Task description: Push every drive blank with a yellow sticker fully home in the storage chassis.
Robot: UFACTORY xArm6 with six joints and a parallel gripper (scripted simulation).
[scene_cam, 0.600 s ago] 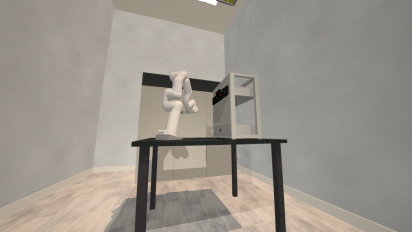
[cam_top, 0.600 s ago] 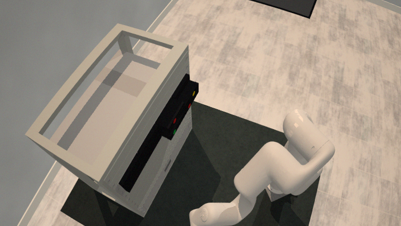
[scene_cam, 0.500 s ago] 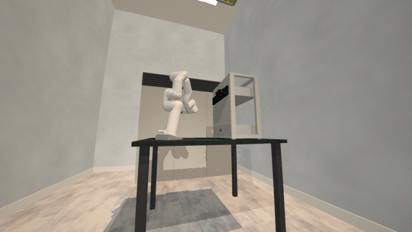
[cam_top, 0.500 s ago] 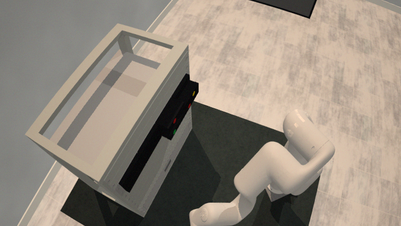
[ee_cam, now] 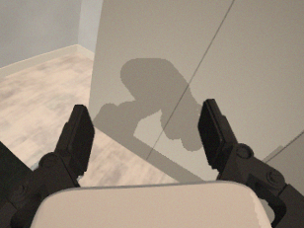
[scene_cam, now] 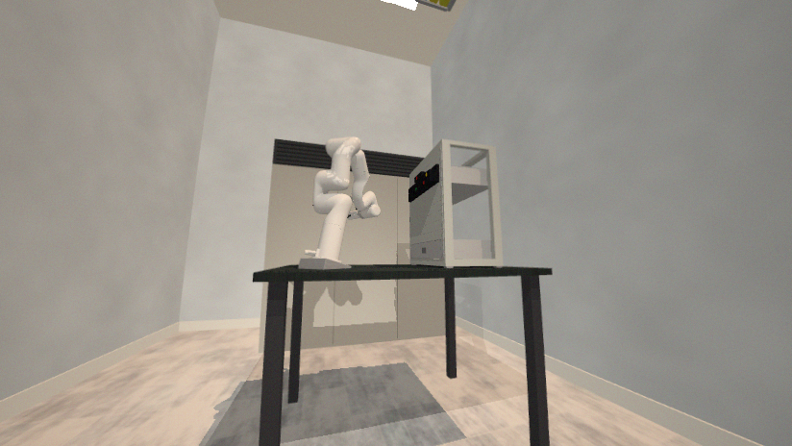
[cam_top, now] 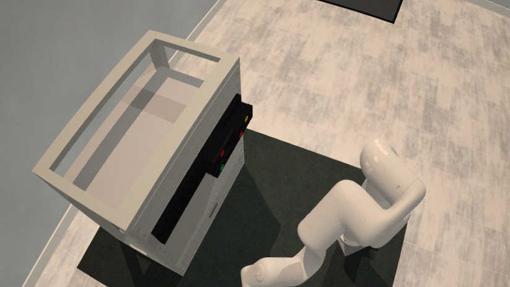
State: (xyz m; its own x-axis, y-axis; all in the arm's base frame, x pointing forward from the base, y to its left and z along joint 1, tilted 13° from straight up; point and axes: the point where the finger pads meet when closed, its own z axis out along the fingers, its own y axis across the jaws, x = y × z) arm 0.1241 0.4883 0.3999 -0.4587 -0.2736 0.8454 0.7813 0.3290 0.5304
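Observation:
A beige open-frame rack [cam_top: 142,142] stands on a dark table, also shown in the exterior view [scene_cam: 455,205]. A black storage chassis [cam_top: 203,167] runs along its front near the top. Several blanks stand out of it. One carries a yellow sticker [cam_top: 246,118], two carry red stickers [cam_top: 241,134] [cam_top: 222,153], one carries a green sticker [cam_top: 221,166]. My gripper [ee_cam: 145,114] is open and empty. It points away from the rack, at a beige wall panel. The arm [cam_top: 356,213] is folded up, well apart from the rack front.
The arm's base [scene_cam: 324,262] sits on the table's far side from the rack. The table's edge [scene_cam: 399,273] lies close under the rack. A grey wall stands right behind the rack.

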